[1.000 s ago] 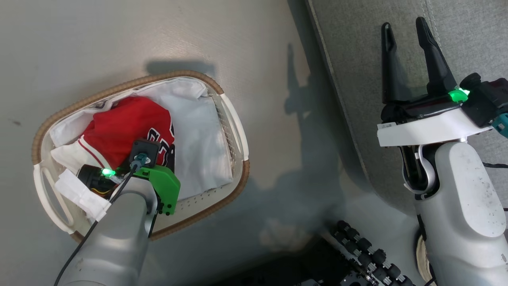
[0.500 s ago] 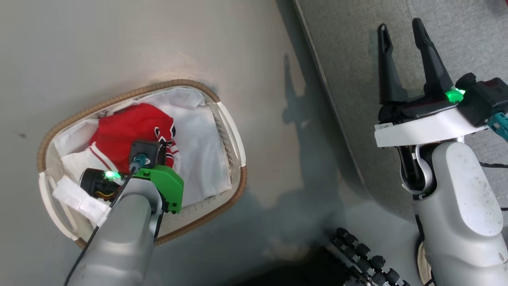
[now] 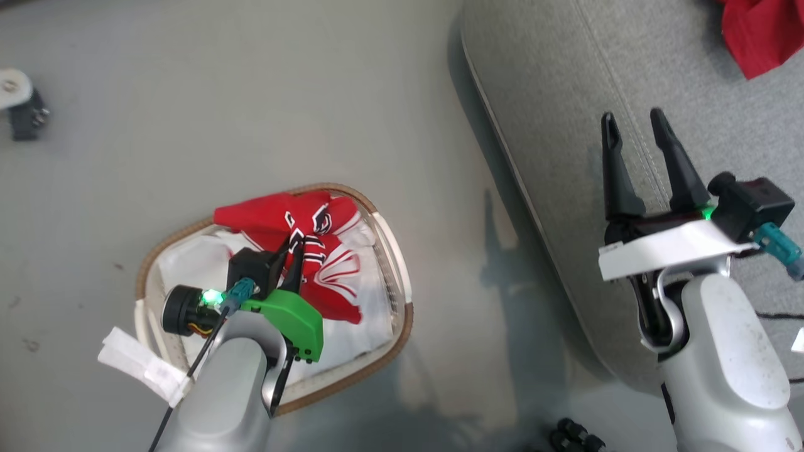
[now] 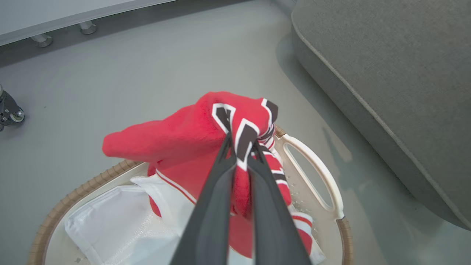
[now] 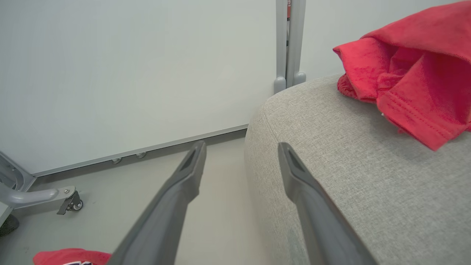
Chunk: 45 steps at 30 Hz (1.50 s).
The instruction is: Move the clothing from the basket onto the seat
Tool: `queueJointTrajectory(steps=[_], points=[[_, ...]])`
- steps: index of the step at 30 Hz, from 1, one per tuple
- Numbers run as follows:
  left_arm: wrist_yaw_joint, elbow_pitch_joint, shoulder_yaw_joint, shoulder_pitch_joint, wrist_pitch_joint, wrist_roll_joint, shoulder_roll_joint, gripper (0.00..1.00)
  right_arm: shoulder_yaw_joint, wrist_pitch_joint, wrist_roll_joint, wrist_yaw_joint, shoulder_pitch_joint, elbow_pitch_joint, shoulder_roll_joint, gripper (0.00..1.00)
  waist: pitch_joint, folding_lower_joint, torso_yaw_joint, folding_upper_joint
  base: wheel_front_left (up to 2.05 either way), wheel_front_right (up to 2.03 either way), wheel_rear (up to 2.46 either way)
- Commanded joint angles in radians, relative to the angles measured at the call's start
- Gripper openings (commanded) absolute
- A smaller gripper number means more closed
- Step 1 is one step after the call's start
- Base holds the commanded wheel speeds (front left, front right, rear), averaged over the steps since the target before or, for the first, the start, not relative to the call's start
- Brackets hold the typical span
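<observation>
Pulled up from basket (image 4: 92, 183): bunched red jersey (image 4: 176, 136), left gripper (image 4: 241, 145) jaws clamped on it.
Right wrist view adds red garment (image 5: 415, 70) on seat (image 5: 349, 176); right gripper (image 5: 241, 147) jaws apart.

One basket (image 3: 408, 323) with one white liner (image 4: 106, 224), one seat (image 3: 565, 94), one striped red jersey (image 3: 270, 216) and one plain red garment (image 3: 754, 31), making two garments, are counted, and one left gripper (image 4: 241, 143) and one right gripper (image 3: 631, 115), making two, are each seen with two dark fingers (image 3: 619, 182), four fingers in all
</observation>
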Motion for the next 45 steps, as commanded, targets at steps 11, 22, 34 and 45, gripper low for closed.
queueJointTrajectory(steps=[11, 22, 34, 45], points=[[-0.008, -0.259, 0.002, 0.135, -0.001, -0.051, -0.001, 0.00, -0.022, -0.002, -0.059, -0.001, 0.135, 0.044, -0.005, 1.00, -0.280, 0.0000, 0.147, 0.0000, 0.00, 0.00, 0.00], [-0.012, -0.450, 0.005, 0.172, -0.001, -0.052, -0.001, 0.00, -0.019, -0.002, -0.066, -0.001, 0.227, 0.092, -0.004, 1.00, -0.409, 0.0000, 0.188, 0.0000, 0.00, 0.00, 0.00], [-0.018, -0.548, 0.006, 0.136, -0.001, -0.048, -0.001, 0.00, 0.028, -0.002, -0.075, -0.001, 0.296, 0.137, -0.004, 1.00, -0.490, 0.0000, 0.197, 0.0000, 0.00, 0.00, 0.00], [-0.015, -0.562, -0.044, 0.132, -0.001, -0.085, -0.001, 0.00, 0.278, -0.002, -0.068, -0.001, 0.253, 0.068, -0.004, 1.00, -0.480, 0.0000, 0.237, 0.0000, 0.00, 0.00, 0.00]])
